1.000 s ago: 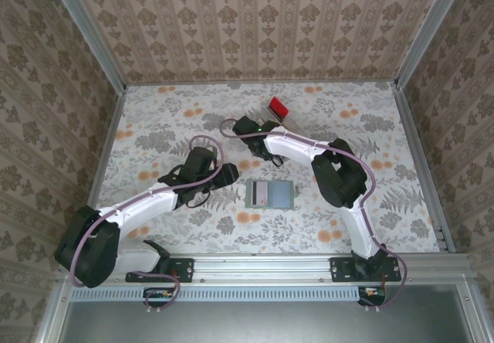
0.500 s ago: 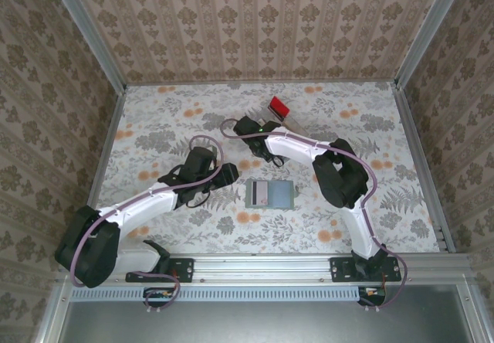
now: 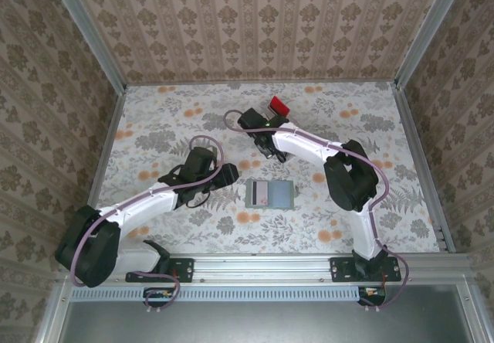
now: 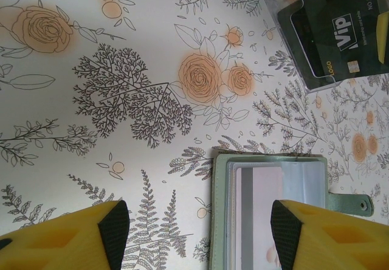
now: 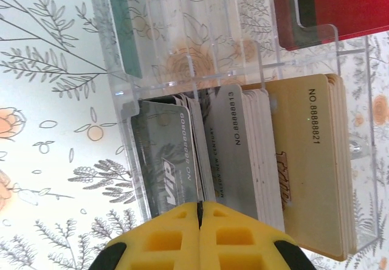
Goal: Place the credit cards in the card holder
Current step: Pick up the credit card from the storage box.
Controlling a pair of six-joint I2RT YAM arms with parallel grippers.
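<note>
Right wrist: tan, silver, dark-grey credit cards (image 5: 243,154) stand in the clear tray (image 5: 206,39); right gripper (image 5: 199,221) closed tight, grip unclear.

Right tool (image 5: 199,212) covers the near ends of the credit cards (image 5: 243,148) in the clear tray (image 5: 267,57); can't tell if one is pinched. Card holder (image 4: 273,215), near side of tray, is cut off at the frame bottom.

We see white shells and black joints on the left arm (image 3: 143,204) and right arm (image 3: 309,148), each trailed by a mauve cable (image 3: 204,139). The left end effector (image 4: 199,224) and right end effector (image 5: 199,212) have yellow, black-tipped fingers (image 4: 61,239).
</note>
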